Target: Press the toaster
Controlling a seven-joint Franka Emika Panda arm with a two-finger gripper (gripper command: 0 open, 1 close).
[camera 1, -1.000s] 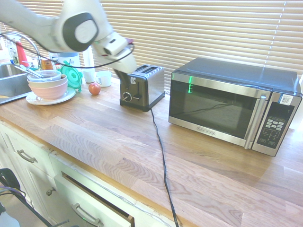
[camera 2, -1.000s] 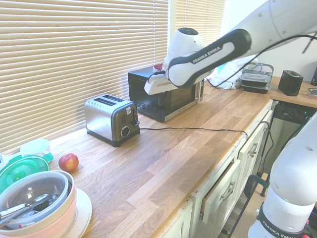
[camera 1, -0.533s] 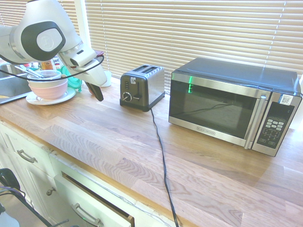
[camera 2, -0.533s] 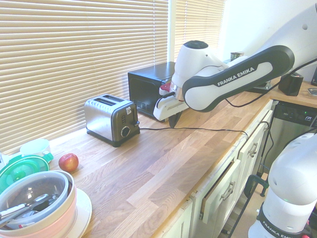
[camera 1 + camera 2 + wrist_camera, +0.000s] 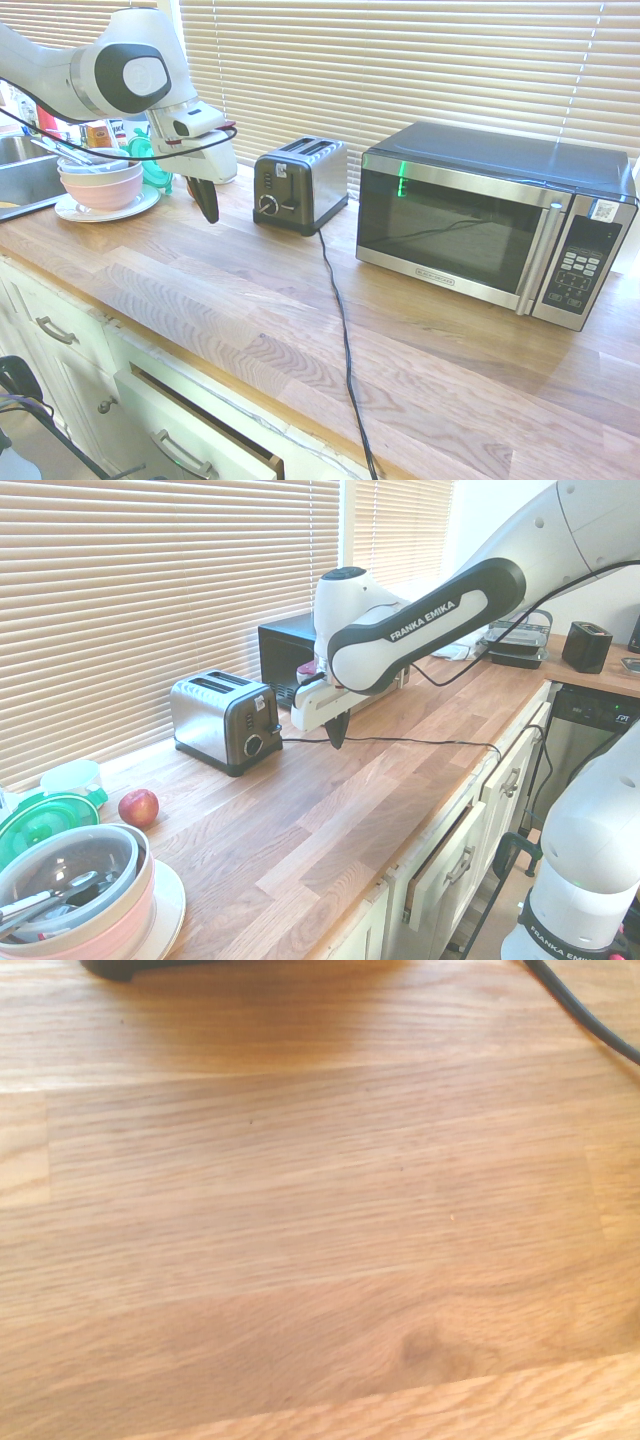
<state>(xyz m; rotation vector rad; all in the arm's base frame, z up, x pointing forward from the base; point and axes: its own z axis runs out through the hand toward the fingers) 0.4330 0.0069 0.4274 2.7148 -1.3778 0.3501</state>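
First exterior view has the approach behind it: the empty black two-finger gripper, fingers closed, hangs near the boxy brushed-steel toaster on the wooden counter, and its black side lever is already down.

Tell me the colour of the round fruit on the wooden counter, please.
The round apple is mostly red, seen best in the second exterior view.

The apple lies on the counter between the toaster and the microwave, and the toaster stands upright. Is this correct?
Not quite: the second exterior view shows the apple between the toaster and the stacked bowls. It does lie on the counter, and the toaster stands upright.
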